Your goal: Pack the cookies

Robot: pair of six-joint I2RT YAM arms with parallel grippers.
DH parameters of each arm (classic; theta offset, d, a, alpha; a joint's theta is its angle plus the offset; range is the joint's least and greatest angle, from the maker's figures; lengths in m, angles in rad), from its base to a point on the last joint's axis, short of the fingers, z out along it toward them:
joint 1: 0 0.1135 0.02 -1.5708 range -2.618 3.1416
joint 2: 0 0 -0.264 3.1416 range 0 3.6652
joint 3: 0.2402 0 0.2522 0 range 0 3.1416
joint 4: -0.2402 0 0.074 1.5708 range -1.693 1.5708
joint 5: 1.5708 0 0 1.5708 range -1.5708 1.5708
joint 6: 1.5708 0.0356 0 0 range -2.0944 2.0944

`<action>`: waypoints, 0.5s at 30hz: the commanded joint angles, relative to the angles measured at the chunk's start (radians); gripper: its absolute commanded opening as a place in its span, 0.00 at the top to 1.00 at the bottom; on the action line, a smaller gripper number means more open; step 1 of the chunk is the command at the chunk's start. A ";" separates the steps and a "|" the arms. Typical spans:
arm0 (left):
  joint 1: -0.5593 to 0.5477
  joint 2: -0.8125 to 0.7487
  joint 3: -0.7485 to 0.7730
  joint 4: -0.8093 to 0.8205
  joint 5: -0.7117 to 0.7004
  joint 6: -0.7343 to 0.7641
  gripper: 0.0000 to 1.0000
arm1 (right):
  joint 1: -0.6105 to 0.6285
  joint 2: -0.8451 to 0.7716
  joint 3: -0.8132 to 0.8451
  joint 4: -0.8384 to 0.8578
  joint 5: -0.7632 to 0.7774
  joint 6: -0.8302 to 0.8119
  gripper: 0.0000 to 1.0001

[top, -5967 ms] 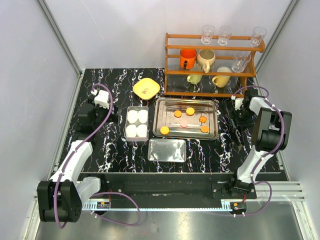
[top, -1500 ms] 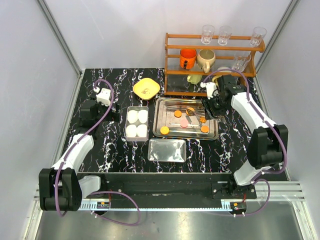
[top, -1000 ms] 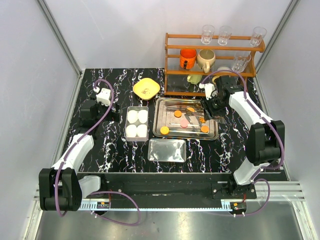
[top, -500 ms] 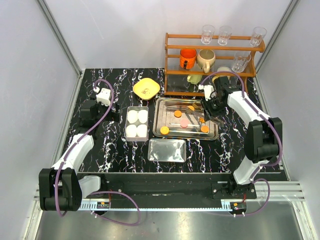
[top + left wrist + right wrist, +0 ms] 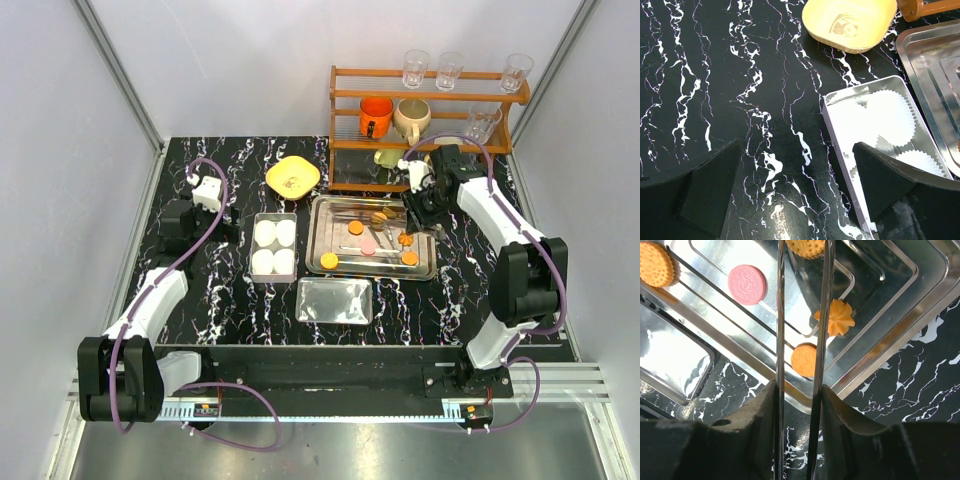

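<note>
The right gripper (image 5: 799, 395) was clamped on thin steel tongs (image 5: 780, 315) over a shiny ridged tray (image 5: 890, 295) holding round and scalloped orange cookies (image 5: 835, 317), one pink. The left gripper (image 5: 797, 150) gaped beside a tin (image 5: 832, 130) of pleated paper cups (image 5: 885, 112).

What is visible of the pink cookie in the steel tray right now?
The pink cookie is a small round disc, matte pink, with a stamped pattern on its top face and a finely ridged edge. It looks whole. It lies flat on the floor of the steel tray, apart from the orange cookies. The tongs held by the right tool pass beside it without touching.
</note>
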 commanded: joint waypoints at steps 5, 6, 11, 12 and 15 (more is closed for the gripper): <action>0.006 -0.020 0.033 0.064 -0.007 0.005 0.01 | 0.021 -0.088 0.118 -0.037 -0.063 0.035 0.83; 0.006 -0.019 0.035 0.064 -0.004 0.002 0.01 | 0.030 -0.090 0.137 -0.046 -0.063 0.038 0.83; 0.006 -0.017 0.040 0.070 -0.022 -0.014 0.01 | 0.076 -0.087 0.189 -0.070 -0.068 0.043 0.85; 0.006 -0.017 0.041 0.074 -0.027 -0.021 0.01 | 0.087 -0.085 0.209 -0.078 -0.071 0.043 0.85; 0.006 -0.014 0.047 0.082 -0.053 -0.038 0.01 | 0.144 -0.073 0.252 -0.092 -0.078 0.040 0.85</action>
